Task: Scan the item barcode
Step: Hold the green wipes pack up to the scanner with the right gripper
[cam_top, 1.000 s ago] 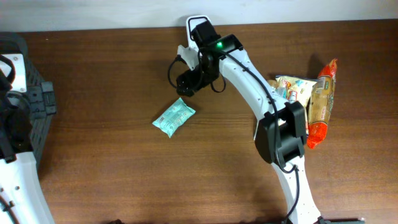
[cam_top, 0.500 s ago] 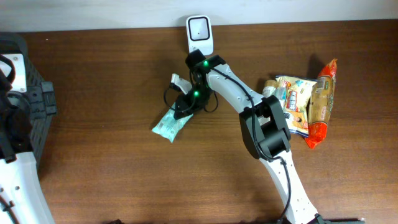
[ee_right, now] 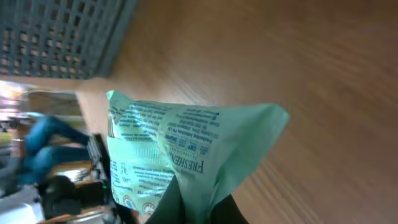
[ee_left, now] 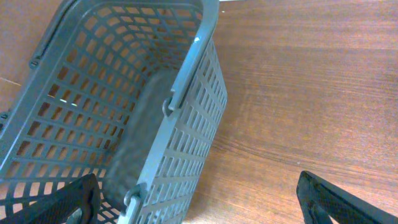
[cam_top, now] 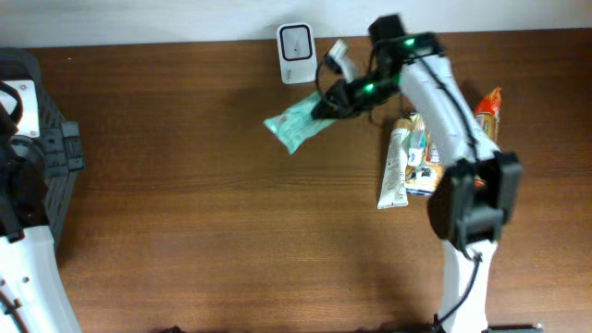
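green packet point(cam_top: 294, 127) is up off the table point(cam_top: 185, 231), held by the right gripper point(cam_top: 331, 100), just below and right of the white scanner point(cam_top: 296, 41) at the back edge. long axis runs diagonal in the overhead view: pinched end up-right at the jaws, free end pointing down-left. in the right wrist view the green packet point(ee_right: 180, 146) shows its printed face with "fresh..." text, and narrows to a crumpled neck where the dark fingers point(ee_right: 163, 211) clamp it. jaws closed tight on that end. left gripper point(ee_left: 199, 208) is spread wide, holding nothing, beside the grey basket point(ee_left: 168, 93) at the left. snack packets point(cam_top: 462, 139) lie under and beside the arm.
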You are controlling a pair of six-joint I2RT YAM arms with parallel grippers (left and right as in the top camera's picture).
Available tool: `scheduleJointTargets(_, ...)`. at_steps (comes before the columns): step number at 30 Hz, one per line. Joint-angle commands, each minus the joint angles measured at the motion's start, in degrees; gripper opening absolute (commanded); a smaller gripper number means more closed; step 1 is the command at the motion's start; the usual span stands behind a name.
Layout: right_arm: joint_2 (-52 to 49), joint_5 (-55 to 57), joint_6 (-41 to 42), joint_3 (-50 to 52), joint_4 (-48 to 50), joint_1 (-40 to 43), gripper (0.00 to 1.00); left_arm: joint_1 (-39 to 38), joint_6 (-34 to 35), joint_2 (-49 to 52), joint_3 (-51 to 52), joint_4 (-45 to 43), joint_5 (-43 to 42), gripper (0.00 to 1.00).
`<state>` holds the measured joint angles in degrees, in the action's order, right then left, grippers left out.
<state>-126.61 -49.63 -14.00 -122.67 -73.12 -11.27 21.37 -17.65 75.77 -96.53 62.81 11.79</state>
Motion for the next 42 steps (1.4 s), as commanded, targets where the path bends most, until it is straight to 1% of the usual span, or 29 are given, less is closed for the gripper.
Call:
scheduleJointTargets(1,6.2,6.7,-2.1,-0.3,-1.5,-0.8,0.04,0.2,-0.7,-0.1,-0.3,-0.1,-0.4,0.99)
scheduleJointTargets(5,11.1,6.8,-2.6,-0.3,-1.2,-0.8,0.04,0.2,-0.7,-0.1,-0.3,-0.1,-0.4,0.99)
scheduleJointTargets(10,12.2,6.6,-2.8,-0.4,-1.0,-0.8,0.04,0.2,-0.7,-0.1,-0.3,-0.1,-0.4,0.99)
scheduleJointTargets(15,15.5,6.9,-4.0,-3.3,3.9,-1.7,0.04,0.2,-0.7,-0.1,-0.3,-0.1,-0.4,0.99)
scheduleJointTargets(16,15.9,8.5,-4.0,-3.3,6.5,-2.5,0.04,0.2,-0.7,-0.1,-0.3,-0.1,-0.4,0.99)
scheduleJointTargets(18,15.6,16.6,-4.1,-3.3,10.2,-4.6,0.04,0.2,-0.7,-0.1,-0.3,-0.1,-0.4,0.99)
scheduleJointTargets(19,15.2,25.9,-7.4,-3.3,13.2,-6.8,0.04,0.2,-0.7,-0.1,-0.3,-0.1,-0.4,0.99)
scheduleJointTargets(21,13.8,37.7,-12.8,-3.3,17.4,-9.4,0.04,0.2,-0.7,-0.1,-0.3,-0.1,-0.4,0.99)
scheduleJointTargets(23,11.3,47.9,-19.9,-3.2,23.0,-10.9,0.04,0.2,-0.7,-0.1,-0.3,-0.1,-0.4,0.99)
scheduleJointTargets(26,4.3,55.2,-31.6,-3.2,36.3,-10.8,0.04,0.2,-0.7,-0.1,-0.3,-0.1,-0.4,0.99)
scheduleJointTargets(28,-1.2,58.6,-44.1,-3.2,48.7,-10.9,0.04,0.2,-0.7,-0.1,-0.3,-0.1,-0.4,0.99)
scheduleJointTargets(30,-4.9,58.5,-51.6,-3.2,57.5,-10.8,0.04,0.2,-0.7,-0.1,-0.3,-0.1,-0.4,0.99)
scheduleJointTargets(32,-9.3,60.9,-58.3,-3.2,69.3,-10.8,0.04,0.2,-0.7,-0.1,-0.3,-0.1,-0.4,0.99)
scheduleJointTargets(35,-12.7,60.8,-62.2,-3.2,76.4,-10.8,0.04,0.2,-0.7,-0.1,-0.3,-0.1,-0.4,0.99)
scheduleJointTargets(42,-14.6,62.4,-62.2,-1.0,77.0,-10.9,0.04,0.2,-0.7,-0.1,-0.3,-0.1,-0.4,0.99)
